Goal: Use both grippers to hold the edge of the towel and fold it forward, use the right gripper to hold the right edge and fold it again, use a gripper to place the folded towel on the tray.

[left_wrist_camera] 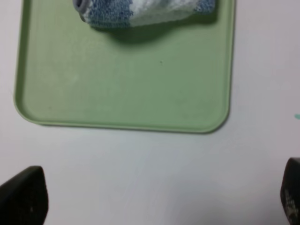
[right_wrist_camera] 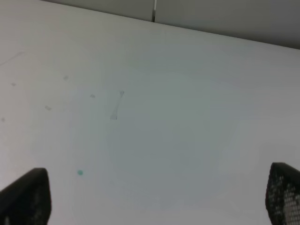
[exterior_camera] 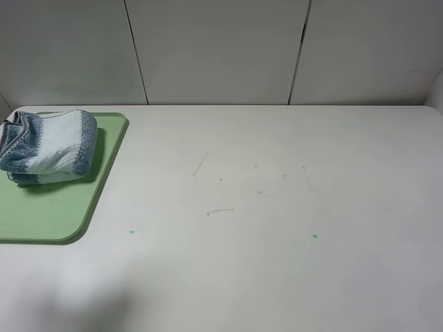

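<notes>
The folded towel, blue-grey and pale white striped, lies on the light-green tray at the table's far left. In the left wrist view the towel sits at the tray's far end and the tray fills most of the picture. My left gripper is open and empty, with its fingertips wide apart over bare table just outside the tray's rim. My right gripper is open and empty over bare table, fingertips wide apart. Neither arm shows in the exterior high view.
The white table carries faint scratches and small green specks. White wall panels stand along the table's back edge.
</notes>
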